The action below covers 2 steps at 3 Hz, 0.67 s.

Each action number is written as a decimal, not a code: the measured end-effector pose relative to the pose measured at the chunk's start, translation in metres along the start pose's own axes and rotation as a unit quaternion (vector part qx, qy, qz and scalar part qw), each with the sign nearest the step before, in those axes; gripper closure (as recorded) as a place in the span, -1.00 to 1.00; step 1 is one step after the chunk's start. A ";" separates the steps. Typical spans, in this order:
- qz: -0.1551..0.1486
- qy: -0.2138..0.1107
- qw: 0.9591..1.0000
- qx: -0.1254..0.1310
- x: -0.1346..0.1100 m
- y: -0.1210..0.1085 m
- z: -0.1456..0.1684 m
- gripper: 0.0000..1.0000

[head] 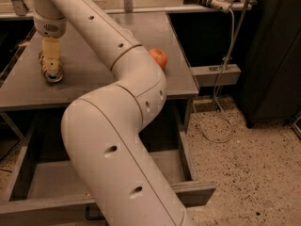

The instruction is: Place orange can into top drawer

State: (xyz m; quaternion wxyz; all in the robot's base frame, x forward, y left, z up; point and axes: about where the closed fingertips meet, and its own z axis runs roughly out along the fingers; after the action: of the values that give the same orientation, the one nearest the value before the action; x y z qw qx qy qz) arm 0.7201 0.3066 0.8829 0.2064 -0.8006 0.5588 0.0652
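Note:
The orange can [53, 72] lies on its side on the left part of the grey tabletop [94, 69], its silver end facing me. My gripper [51, 61] hangs down at a slant from the wrist right above the can, reaching its top; I cannot tell whether it touches it. The top drawer [47, 180] is pulled out below the tabletop. It is a wide shallow grey tray whose inside shows nothing in it, and the black handle [93, 215] sits on its front panel. My arm crosses in front and hides the drawer's middle.
A round orange fruit [159, 58] sits near the tabletop's right edge, partly behind my arm. A white cable [225, 65] hangs down at the right beside a dark cabinet [273, 55]. Speckled floor [244, 173] lies to the right of the drawer.

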 end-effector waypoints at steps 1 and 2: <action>0.002 0.000 1.000 -0.004 0.005 -0.002 0.009 -1.00; 0.000 0.001 1.000 -0.011 0.005 -0.001 0.018 -1.00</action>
State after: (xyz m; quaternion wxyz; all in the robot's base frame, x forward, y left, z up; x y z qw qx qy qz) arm 0.7254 0.3094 0.8652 0.1971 -0.8026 0.5586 0.0699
